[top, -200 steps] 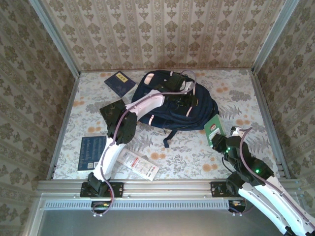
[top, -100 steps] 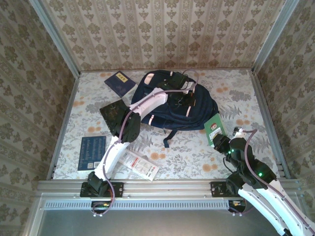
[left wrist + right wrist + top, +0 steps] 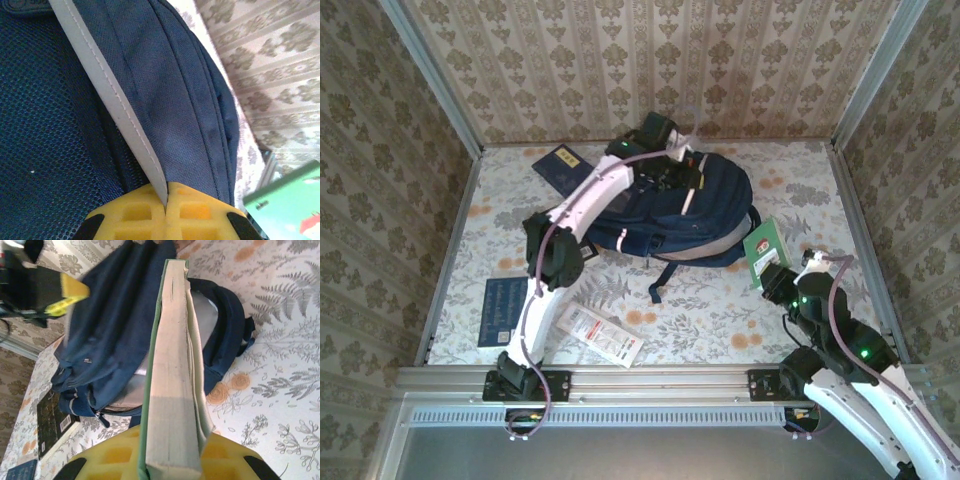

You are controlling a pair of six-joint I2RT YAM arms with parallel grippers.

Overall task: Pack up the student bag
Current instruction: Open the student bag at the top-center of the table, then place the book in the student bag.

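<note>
- Location of the student bag?
- I have it lying on the flowered table, directly under my left gripper. From my right gripper it sits ahead and off to the left.
- How is the left gripper set?
- Clamped tight. On the wrist camera the two yellow fingers meet with the bag's pale stripe trim pinched between them. Blue mesh runs on the left of the trim, plain navy cloth on the right.
- And the right one?
- Clenched on a green book. I see it edge-on from that wrist, with the page block pointing away from the fingers toward the bag. It is lifted off the table. From above, the book stands tilted just ahead of the gripper, near the bag's right edge. Whether it touches the fabric I cannot tell.
- Anything else around the arms?
- One dark blue book lies to the left of the left gripper, near the bag's far corner. A second navy book and a white booklet lie back by the left arm's base, well apart from both grippers. The book is the nearer of the two to the base.
</note>
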